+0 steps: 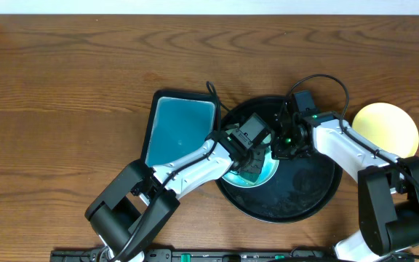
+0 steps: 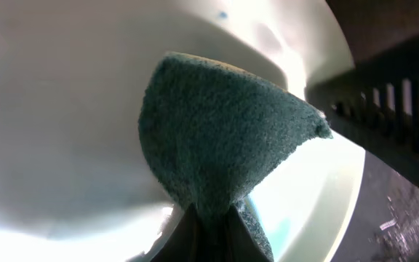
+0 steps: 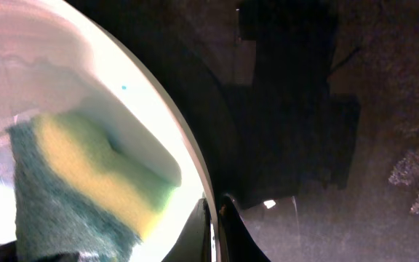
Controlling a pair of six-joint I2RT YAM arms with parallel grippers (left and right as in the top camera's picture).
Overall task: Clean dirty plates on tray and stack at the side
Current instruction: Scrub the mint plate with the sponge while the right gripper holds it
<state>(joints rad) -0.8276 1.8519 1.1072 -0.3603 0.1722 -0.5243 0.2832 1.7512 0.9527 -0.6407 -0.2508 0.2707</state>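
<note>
Toward the near edge of the table, right of its middle, the tray [image 1: 308, 200] carries 1 pale plate [image 1: 268, 172], and scrubbing that plate is the step in hand. The left gripper [image 1: 247, 161] is clamped on a sponge [image 2: 224, 138], whose green scouring face is pressed to the plate's inner surface. The right gripper [image 1: 281, 142] is closed narrow on the plate's right rim and appears to steady it. 1 small teal speck [image 3: 124, 87] shows near the rim, so the wiping does not look finished. The next move probably calls for a stroke over that spot while the rim grip holds. Farther left lies the teal tray [image 1: 177, 127]. By the right edge the yellow plate [image 1: 385, 127] sits on bare wood, the likely stacking place. No 3rd plate shows.
</note>
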